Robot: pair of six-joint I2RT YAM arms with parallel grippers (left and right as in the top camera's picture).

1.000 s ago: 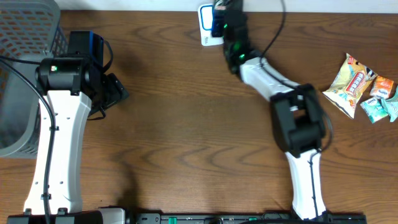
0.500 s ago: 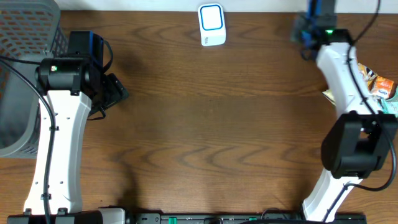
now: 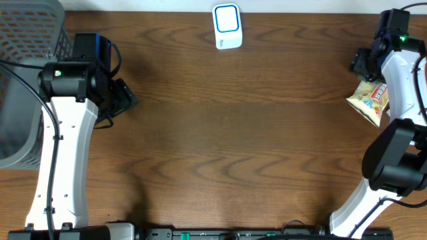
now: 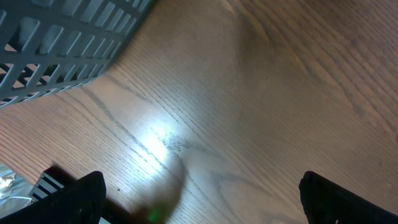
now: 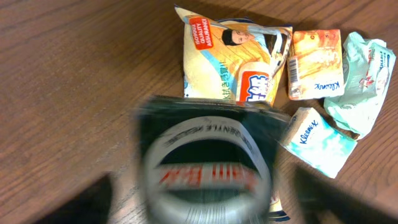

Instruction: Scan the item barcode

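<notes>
Swung away from the white-and-blue scanner (image 3: 227, 27), the right gripper (image 5: 205, 202) now hangs far to the right, jaws spread wider than the dark square white-ringed box (image 5: 205, 158), which falls loose directly beneath it over the yellow snack bag (image 5: 227, 56); the left arm (image 3: 63, 133) is well apart.

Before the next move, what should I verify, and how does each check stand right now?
1. Left gripper open and empty: ok.
2. Right gripper fingers spread wide: ok.
3. Dark round-labelled item at rest between them: no, it is falling.
4. Scanner unobstructed: ok.
5. Barcode showing on the orange Kleenex pack: ok.
6. Snack bag lying flat: ok.
</notes>
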